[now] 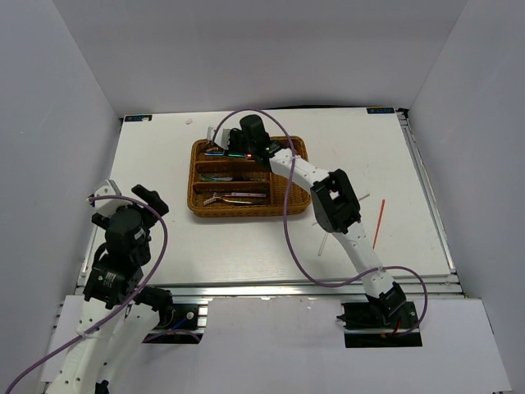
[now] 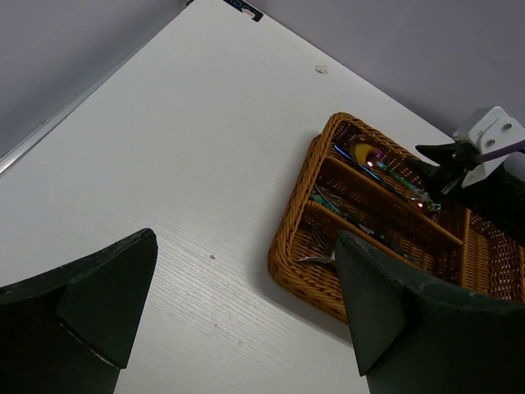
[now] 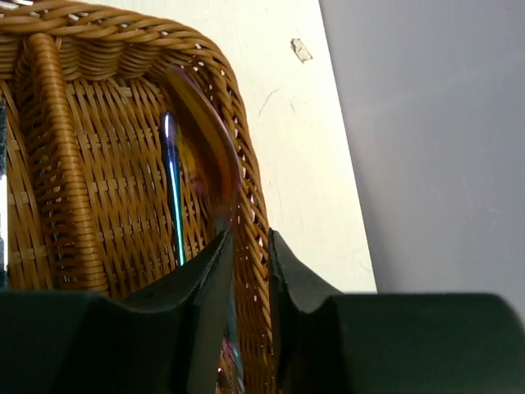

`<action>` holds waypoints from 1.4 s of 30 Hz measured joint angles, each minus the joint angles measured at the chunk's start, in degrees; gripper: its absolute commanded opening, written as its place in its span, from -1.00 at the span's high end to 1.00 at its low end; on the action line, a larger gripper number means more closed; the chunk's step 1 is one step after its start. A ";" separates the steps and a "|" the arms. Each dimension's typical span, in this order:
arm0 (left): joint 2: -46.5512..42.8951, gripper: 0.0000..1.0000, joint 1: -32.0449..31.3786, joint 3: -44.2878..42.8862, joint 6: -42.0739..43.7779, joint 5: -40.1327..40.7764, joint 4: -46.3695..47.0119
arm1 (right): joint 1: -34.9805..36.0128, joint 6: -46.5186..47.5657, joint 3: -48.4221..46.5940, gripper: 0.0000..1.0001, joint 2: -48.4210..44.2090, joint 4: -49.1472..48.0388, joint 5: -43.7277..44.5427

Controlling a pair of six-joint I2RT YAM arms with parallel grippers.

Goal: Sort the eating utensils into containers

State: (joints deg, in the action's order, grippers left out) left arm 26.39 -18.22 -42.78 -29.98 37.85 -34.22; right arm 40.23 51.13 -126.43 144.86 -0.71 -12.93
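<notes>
**Desk:** What does the photo show?

**Photographer:** The right end effector reaches over the far slot of the wicker tray. Its fingers are narrowly parted around the handle of a spoon. The spoon's bowl rests against the tray's outer wall, beside a blue-sheened utensil already lying in that slot.

**Desk:** And the other arm?

**Photographer:** The left end effector is wide open and empty, hovering over the table well apart from the tray.

**Desk:** What would make this step go well?

**Photographer:** In my judgement, the fingers should open fully before the arm lifts. It should then rise straight up, so neither finger drags the handle or catches the woven rim. The spoon leans on the wall, so a sideways pull could tip it out of the slot.

**Desk:** Is the job nearly done?

**Photographer:** Not quite. A red chopstick lies on the table to the right, outside the tray.
</notes>
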 measured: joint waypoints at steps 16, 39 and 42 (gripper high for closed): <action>0.02 -0.96 0.11 0.00 -0.02 0.48 -0.04 | 0.70 -21.81 10.93 -0.79 -13.14 -4.44 13.20; 3.67 -0.96 0.92 0.00 -0.46 1.27 -0.11 | 1.01 -79.28 91.86 -0.79 -87.30 5.16 39.39; 2.47 -0.96 0.92 0.00 -0.46 1.25 -0.09 | 1.01 -81.15 91.23 -0.79 -89.07 8.70 41.05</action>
State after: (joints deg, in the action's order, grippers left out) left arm 28.86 -17.30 -42.78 -30.44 39.09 -34.30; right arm 41.23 -30.02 -35.20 55.79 7.99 28.12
